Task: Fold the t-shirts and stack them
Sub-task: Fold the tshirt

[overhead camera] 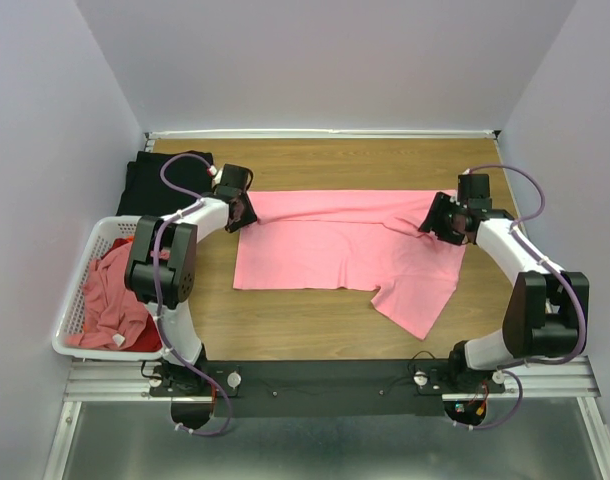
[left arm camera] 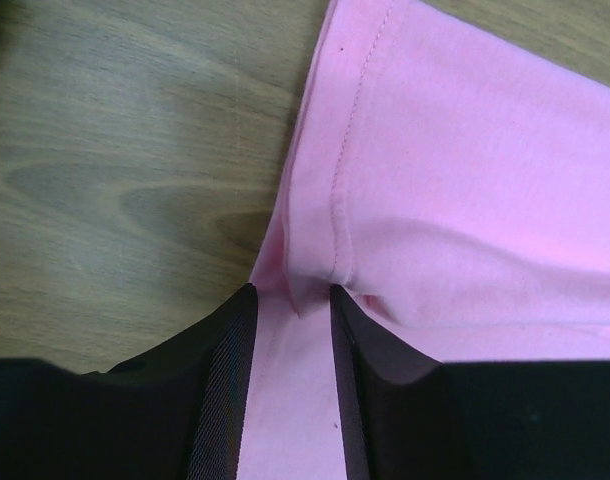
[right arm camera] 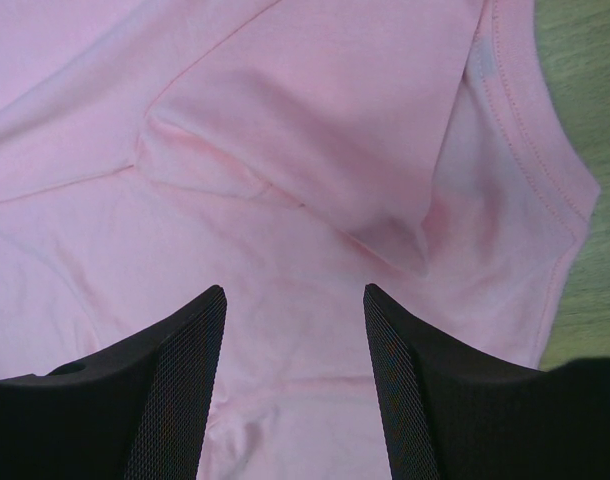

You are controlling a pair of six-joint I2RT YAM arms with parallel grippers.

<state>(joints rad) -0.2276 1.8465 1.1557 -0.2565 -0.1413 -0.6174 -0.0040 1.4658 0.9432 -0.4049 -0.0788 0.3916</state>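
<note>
A salmon-pink t-shirt (overhead camera: 335, 250) lies spread across the middle of the wooden table (overhead camera: 315, 320), one sleeve pointing toward the near right. My left gripper (overhead camera: 241, 212) is at its far left corner. In the left wrist view its jaws (left arm camera: 293, 300) stand close together on a folded, stitched hem of the pink cloth (left arm camera: 435, 180). My right gripper (overhead camera: 435, 222) hovers at the shirt's far right, where the cloth is wrinkled. In the right wrist view its fingers (right arm camera: 295, 295) are apart over pink cloth (right arm camera: 315, 150), holding nothing. A black shirt (overhead camera: 165, 180) lies at the far left.
A white slatted basket (overhead camera: 80, 300) at the near left holds more pink and red shirts (overhead camera: 110, 300). Bare wood (left arm camera: 115, 170) lies left of the hem, and also at the shirt's collar edge in the right wrist view (right arm camera: 585, 120). Walls close the table's far and side edges.
</note>
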